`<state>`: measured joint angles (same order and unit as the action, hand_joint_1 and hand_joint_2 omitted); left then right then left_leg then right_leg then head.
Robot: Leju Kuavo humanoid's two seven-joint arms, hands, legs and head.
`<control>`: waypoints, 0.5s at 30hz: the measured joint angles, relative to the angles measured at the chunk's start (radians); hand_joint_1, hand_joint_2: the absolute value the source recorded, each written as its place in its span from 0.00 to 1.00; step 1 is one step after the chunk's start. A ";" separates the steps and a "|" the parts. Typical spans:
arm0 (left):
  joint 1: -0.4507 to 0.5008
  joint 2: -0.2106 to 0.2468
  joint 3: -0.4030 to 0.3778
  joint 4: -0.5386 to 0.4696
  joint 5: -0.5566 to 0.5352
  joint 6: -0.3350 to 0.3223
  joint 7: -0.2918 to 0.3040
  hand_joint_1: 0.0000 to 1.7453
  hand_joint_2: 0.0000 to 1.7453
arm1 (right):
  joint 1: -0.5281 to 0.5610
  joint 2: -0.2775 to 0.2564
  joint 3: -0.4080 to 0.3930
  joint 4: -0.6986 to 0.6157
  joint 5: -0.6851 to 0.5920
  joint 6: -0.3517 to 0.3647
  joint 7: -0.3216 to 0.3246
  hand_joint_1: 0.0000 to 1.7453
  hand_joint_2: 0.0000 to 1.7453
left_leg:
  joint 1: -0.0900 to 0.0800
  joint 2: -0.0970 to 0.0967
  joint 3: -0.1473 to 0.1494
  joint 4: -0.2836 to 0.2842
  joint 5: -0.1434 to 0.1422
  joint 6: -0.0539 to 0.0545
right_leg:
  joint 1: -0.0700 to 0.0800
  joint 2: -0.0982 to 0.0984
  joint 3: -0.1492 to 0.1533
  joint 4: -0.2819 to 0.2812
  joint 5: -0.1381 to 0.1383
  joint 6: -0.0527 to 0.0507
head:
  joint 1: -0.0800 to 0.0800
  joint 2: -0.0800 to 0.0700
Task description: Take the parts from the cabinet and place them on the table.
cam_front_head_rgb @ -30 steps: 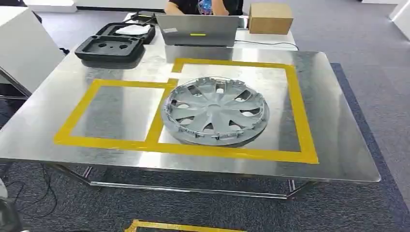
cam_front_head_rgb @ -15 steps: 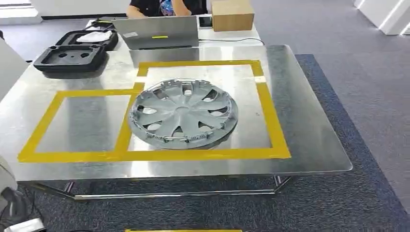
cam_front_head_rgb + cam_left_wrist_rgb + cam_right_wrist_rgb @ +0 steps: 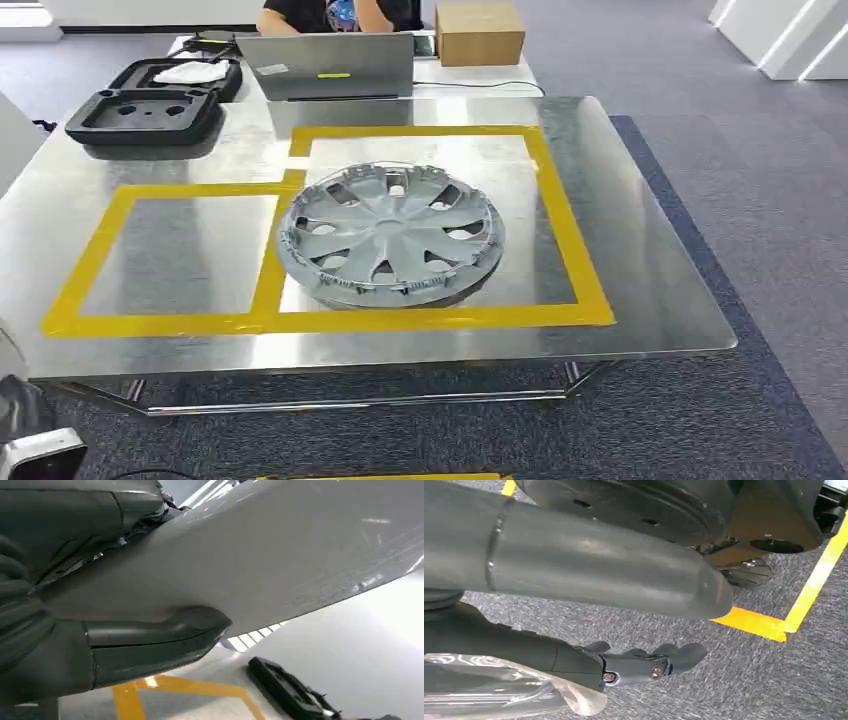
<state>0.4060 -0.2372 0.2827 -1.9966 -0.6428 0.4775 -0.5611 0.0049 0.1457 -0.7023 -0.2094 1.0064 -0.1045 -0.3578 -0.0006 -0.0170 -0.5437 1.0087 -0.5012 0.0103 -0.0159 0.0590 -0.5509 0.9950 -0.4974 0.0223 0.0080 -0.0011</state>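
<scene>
Head view: a silver hubcap (image 3: 390, 236) lies flat on a shiny metal table (image 3: 650, 290), inside the larger of two yellow tape rectangles (image 3: 575, 260), well apart from both hands. Beyond the hubcap sit a black foam tray (image 3: 145, 115), a laptop (image 3: 325, 66) and a cardboard box (image 3: 480, 32). The right hand (image 3: 574, 605) hangs over grey carpet (image 3: 744, 680), fingers (image 3: 649, 662) loosely extended, holding nothing. The left hand (image 3: 100, 630) sits against a pale surface; I cannot tell its grip.
</scene>
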 joint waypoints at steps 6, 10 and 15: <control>-0.096 0.094 0.101 0.110 -0.066 -0.052 0.083 1.00 1.00 | -0.006 -0.005 0.000 0.000 0.026 0.018 -0.002 0.00 0.00 | -0.001 0.000 0.000 0.000 0.001 0.001 | 0.000 0.000 -0.001 0.000 0.001 0.004 | 0.000 0.000; -0.167 0.179 0.138 0.216 -0.139 -0.069 0.158 1.00 1.00 | -0.012 -0.006 0.004 0.000 0.049 0.028 0.003 0.00 0.00 | 0.001 0.000 0.000 0.000 0.002 0.001 | 0.001 0.000 -0.002 0.001 0.002 0.004 | -0.001 0.000; -0.241 0.262 0.141 0.338 -0.207 -0.080 0.225 1.00 1.00 | -0.020 -0.012 0.009 0.000 0.068 0.037 0.013 0.00 0.00 | 0.003 0.000 0.000 0.000 0.002 0.001 | 0.003 0.000 -0.003 0.002 0.002 0.004 | 0.000 0.000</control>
<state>0.1648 0.0252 0.4234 -1.6586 -0.8500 0.3979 -0.3356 -0.0152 0.1335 -0.6931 -0.2094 1.0743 -0.0679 -0.3445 0.0021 -0.0170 -0.5441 1.0089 -0.4988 0.0112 -0.0128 0.0588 -0.5539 0.9972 -0.4957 0.0260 0.0076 -0.0011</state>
